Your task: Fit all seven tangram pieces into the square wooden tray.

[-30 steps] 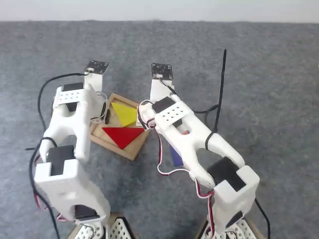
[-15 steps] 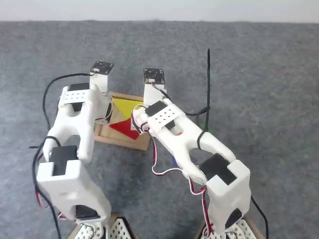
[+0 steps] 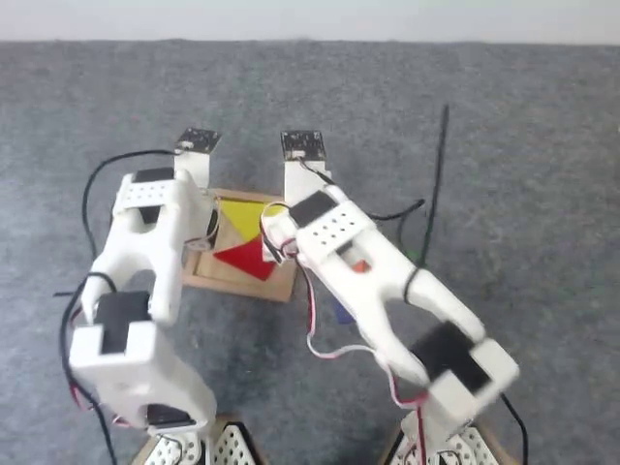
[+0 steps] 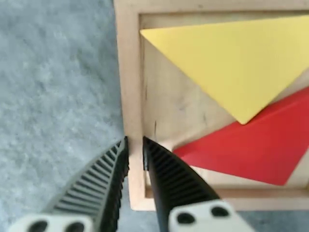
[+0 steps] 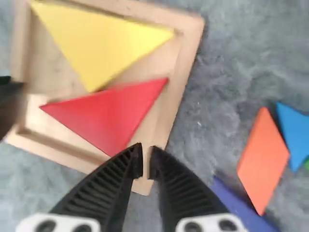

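My left pincer (image 4: 134, 141) and right pincer (image 5: 146, 147) are black and ribbed, on white arms (image 3: 145, 242). The tray (image 5: 186, 72) is pale wood and holds a yellow triangle (image 5: 96, 46) and a red triangle (image 5: 106, 116). Beside the tray, an orange piece (image 5: 263, 157), a blue piece (image 5: 294, 133) and a dark blue piece (image 5: 236, 205) lie on the mottled grey worktop (image 3: 484, 97).

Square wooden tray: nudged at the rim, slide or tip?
Likely slides, not tips: the square wooden tray lies flat and low on the grey textured mat. The mat's nap may drag it. It looks rigid, so should shift as one piece.
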